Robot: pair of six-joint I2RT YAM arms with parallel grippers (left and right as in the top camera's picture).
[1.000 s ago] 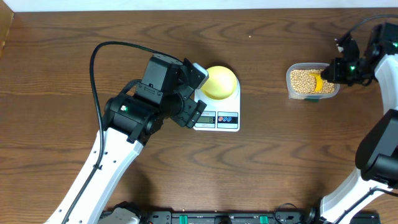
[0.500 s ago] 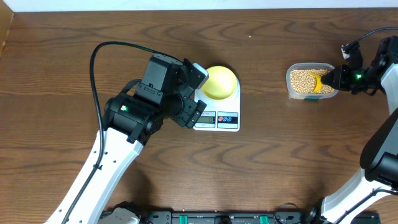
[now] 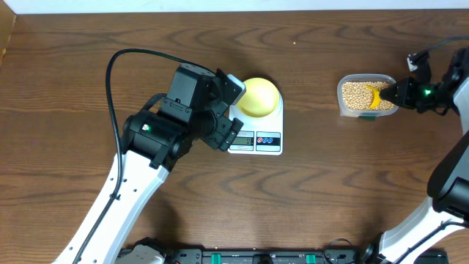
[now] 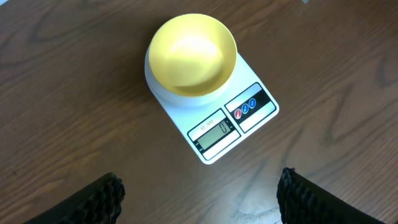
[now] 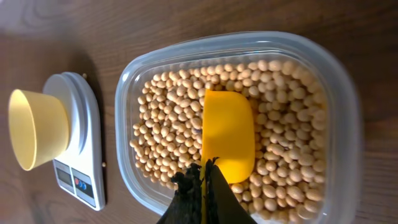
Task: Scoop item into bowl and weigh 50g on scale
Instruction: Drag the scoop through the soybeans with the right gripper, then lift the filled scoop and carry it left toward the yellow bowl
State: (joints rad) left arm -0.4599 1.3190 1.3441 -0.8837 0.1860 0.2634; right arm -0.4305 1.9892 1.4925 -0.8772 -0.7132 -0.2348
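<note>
Right gripper [image 5: 203, 177] jaws pinched the scoop [image 5: 228, 134], which lay on beans [image 5: 168, 118] just ahead. Left gripper [image 4: 199, 188] jaws spread; bowl [image 4: 193, 53] on scale [image 4: 249, 118] ahead.

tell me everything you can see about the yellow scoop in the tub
The yellow scoop looks like smooth opaque plastic, with a rounded-rectangular cup and no beans on the face that shows. It lies on the beans inside the clear tub, with its cup pointing away from the right tool. The tool is shut on the scoop's near end, and its fingers hide the handle. From overhead the scoop sits toward the tub's right side.
</note>
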